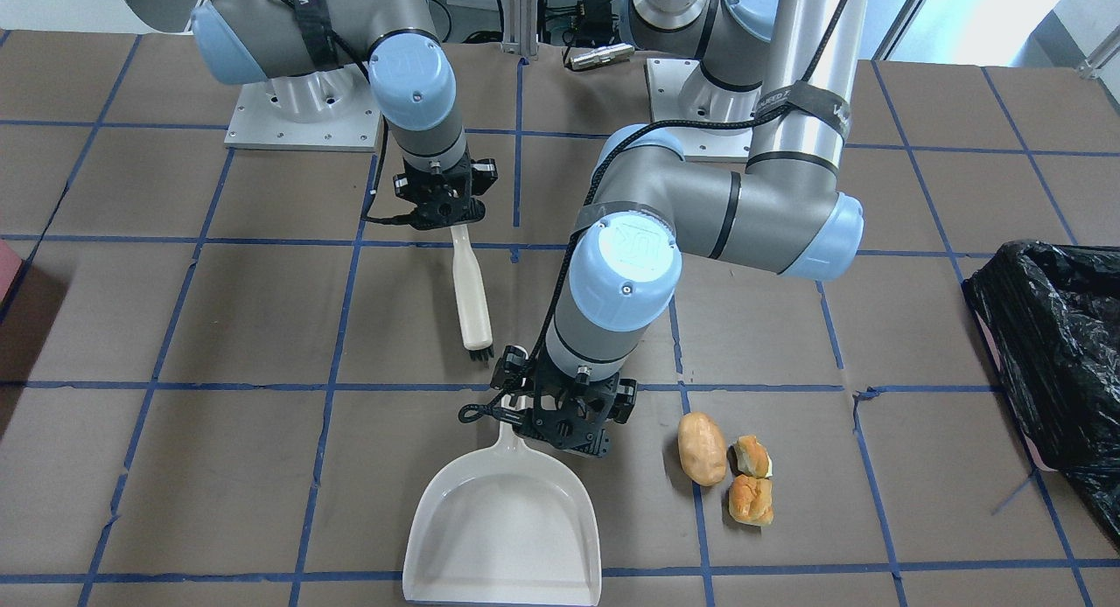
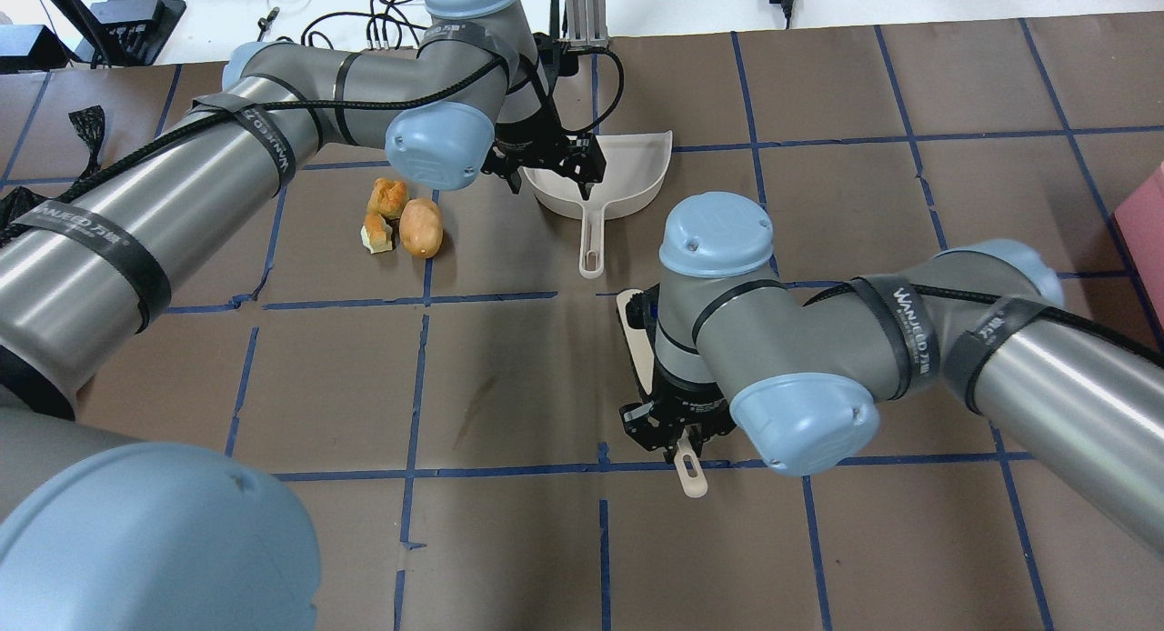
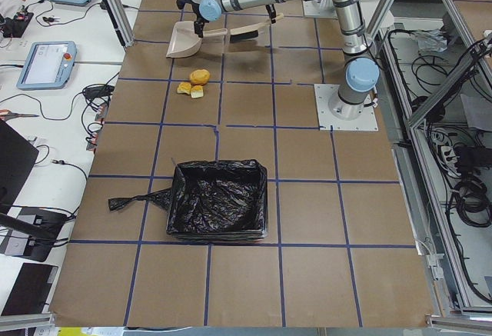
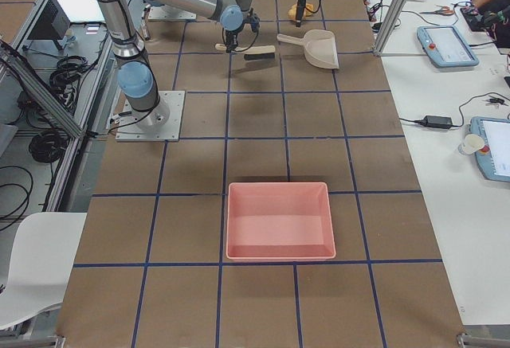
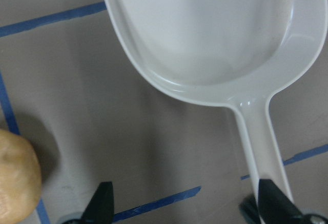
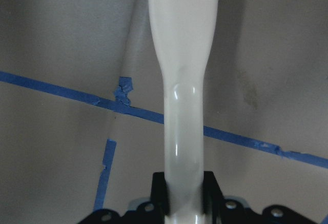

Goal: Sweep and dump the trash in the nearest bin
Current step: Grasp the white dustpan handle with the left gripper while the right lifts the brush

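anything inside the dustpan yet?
Nothing visible: the dustpan is bare white inside. The left gripper covers its handle end from the front, but the wrist view shows that bare too. The trash lies beside it.

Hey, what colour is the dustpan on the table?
The dustpan is plain off-white with no pattern, and shows best in the exterior front-facing view.

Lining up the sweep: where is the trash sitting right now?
In the overhead view the trash lies in a tight cluster left of the dustpan, apart from it, on the left arm's side.
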Robot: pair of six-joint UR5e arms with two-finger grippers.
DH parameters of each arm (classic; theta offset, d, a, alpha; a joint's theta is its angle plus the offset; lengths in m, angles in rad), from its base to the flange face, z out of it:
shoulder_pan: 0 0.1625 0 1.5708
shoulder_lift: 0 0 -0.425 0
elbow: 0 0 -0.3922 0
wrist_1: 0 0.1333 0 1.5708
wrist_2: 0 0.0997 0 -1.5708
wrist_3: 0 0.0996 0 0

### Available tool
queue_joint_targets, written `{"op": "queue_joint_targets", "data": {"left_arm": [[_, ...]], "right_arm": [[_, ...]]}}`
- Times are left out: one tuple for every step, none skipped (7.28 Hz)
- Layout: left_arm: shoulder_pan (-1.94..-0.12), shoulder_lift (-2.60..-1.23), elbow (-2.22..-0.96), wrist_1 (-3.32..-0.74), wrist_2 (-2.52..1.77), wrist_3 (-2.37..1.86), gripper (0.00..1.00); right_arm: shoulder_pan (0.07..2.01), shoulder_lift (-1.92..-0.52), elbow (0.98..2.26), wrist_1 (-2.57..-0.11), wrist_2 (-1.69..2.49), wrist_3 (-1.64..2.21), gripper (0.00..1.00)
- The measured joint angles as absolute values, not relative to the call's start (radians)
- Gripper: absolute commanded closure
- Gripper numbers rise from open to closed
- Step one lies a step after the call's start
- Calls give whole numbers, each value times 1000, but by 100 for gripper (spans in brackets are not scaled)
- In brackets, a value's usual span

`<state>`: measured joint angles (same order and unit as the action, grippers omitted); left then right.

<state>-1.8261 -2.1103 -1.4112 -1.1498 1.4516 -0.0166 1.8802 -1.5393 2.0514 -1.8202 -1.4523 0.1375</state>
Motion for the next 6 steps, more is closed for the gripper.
{"op": "queue_joint_targets", "data": {"left_arm": [[-1842,-2121,-1406,-1150,1452,-44,0],[-1853,-2135,-1401,-1148,1452,-84,0],[-1863,-2146,-1402,-1143,1452,-110,0],[-1874,-2150,-1409,-1139,1452,-124,0],[-1890,-2150,-1414,-1136,1452,-135,0],[-1911,-2149,-1426,-1135,1454,-137,0]], "right_arm": [[1823,-1597,2051,-1763,-1452,153,99],[1770,-1637,2051,-1721,-1452,179,100],[1735,-1656,2049,-1701,-1452,243,100],[1719,-1662,2047,-1694,-1457,347,100],[1713,-1665,2046,-1699,-1472,481,100],[1713,-1665,2045,-1711,-1491,622,100]]}}
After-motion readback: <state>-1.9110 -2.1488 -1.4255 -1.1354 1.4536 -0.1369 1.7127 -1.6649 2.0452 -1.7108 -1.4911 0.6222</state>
